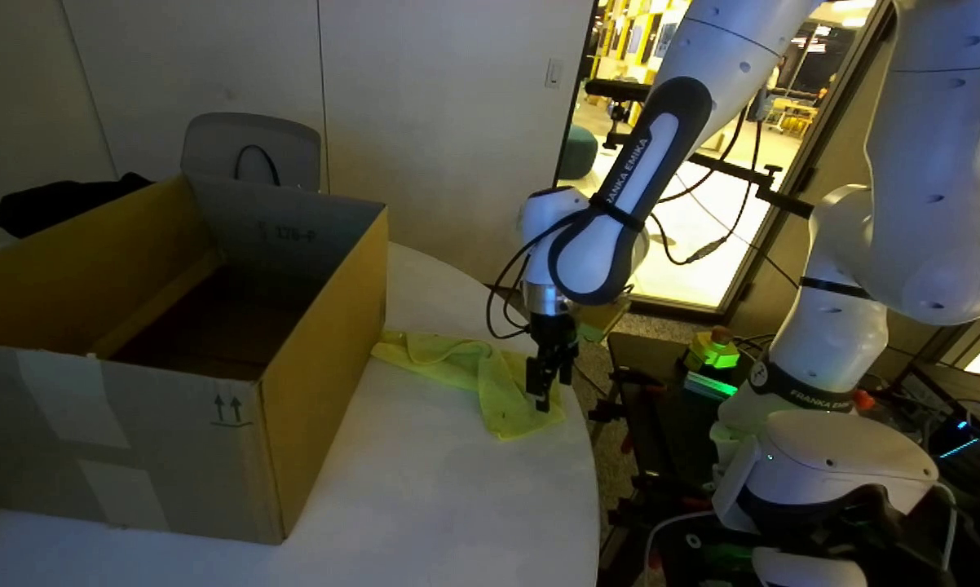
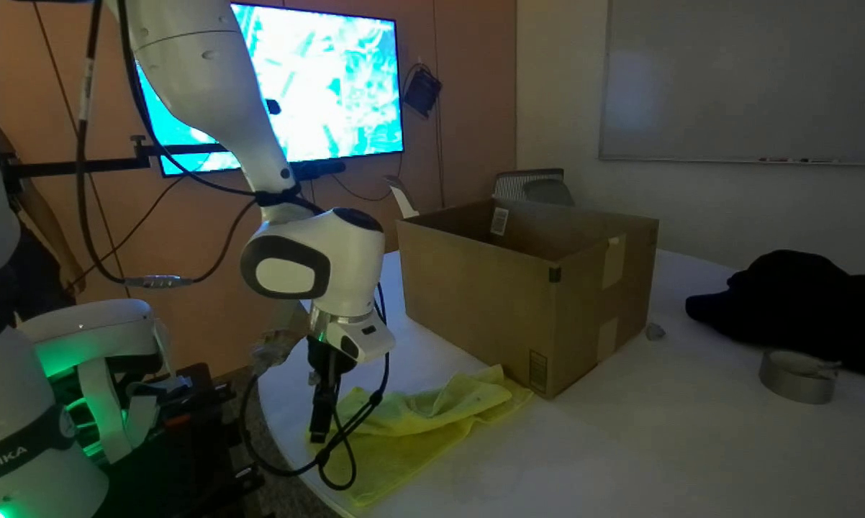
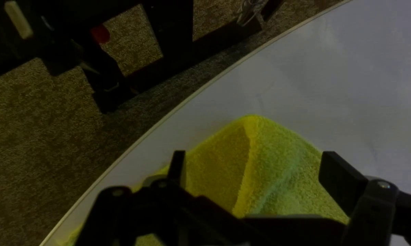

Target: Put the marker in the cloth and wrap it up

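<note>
I operate a white arm (image 1: 718,57) dotted with small round recesses (image 1: 744,67). Above its silver collar (image 1: 545,299), black trim (image 1: 671,159) carries lettering (image 1: 624,167) ending in EMIKA, and a black strap (image 1: 618,214) wraps round; beside the collar, black cables (image 2: 376,398) curl; below it, my jaws are black, with a bright screw (image 3: 383,185).

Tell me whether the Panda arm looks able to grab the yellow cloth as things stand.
Likely yes: the jaws stand apart over the yellow cloth, a fold showing between them in the wrist view, and nothing visible blocks the way. I cannot tell whether they touch it.
</note>
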You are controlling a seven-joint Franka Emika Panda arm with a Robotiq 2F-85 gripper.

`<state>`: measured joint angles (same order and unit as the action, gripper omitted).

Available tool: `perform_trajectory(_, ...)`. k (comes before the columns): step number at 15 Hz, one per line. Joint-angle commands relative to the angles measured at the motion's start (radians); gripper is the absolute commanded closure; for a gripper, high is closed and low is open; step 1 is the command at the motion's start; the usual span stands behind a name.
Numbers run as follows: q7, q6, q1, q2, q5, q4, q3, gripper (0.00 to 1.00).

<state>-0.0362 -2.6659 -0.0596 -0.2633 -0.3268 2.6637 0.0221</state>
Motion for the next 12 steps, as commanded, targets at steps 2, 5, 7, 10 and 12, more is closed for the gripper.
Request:
perform_trajectory(2, 0.02, -0.024, -0.002, -0.026, 0.045, 0.009, -0.013, 0.0)
perform_trajectory(5, 0.025, -0.025, -0.002, -0.056, 0.064, -0.001, -0.02, 0.0)
perform_trajectory(7, 0.037, -0.032, -0.007, -0.068, 0.065, -0.005, -0.028, 0.0)
perform_trajectory(10, 0.046, -0.047, -0.01, -0.087, 0.066, -0.017, -0.034, 0.0)
perform_trajectory(12, 0.044, -0.074, -0.01, -0.092, 0.067, -0.021, -0.033, 0.0)
